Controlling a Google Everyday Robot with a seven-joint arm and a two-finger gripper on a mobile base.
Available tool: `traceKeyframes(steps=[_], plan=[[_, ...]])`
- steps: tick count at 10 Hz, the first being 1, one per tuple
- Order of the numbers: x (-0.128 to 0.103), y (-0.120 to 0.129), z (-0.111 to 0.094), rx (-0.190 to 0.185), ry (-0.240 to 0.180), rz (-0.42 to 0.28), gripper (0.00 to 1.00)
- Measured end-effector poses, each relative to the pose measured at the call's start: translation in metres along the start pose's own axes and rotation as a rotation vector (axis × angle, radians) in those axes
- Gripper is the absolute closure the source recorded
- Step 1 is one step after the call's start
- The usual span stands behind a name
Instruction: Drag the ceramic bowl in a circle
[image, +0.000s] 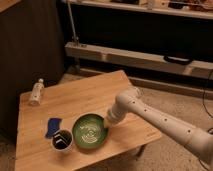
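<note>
My fingers are closed at the right rim of the wide, shallow, glossy green ceramic bowl, which sits near the front edge of the light wooden counter. A small white cup stands just left of the bowl, with a flat blue object behind the cup.

Your gripper sits at the bowl's right rim with its fingers closed. The wrist hides them, so you cannot tell whether they pinch the rim. The arm runs out of frame at the lower right and covers part of the desk's right edge. The desk's near left corner is cut off at the bottom. The bottle's label is too small to read.
</note>
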Motion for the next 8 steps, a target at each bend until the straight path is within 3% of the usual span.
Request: traceKeyframes(steps=[4,8], plan=[[0.053,-0.026,-0.029,-0.066,0.041,-0.064,1.00],[0.083,0.011,-0.026,-0.152,0.002,-0.008,1.00]])
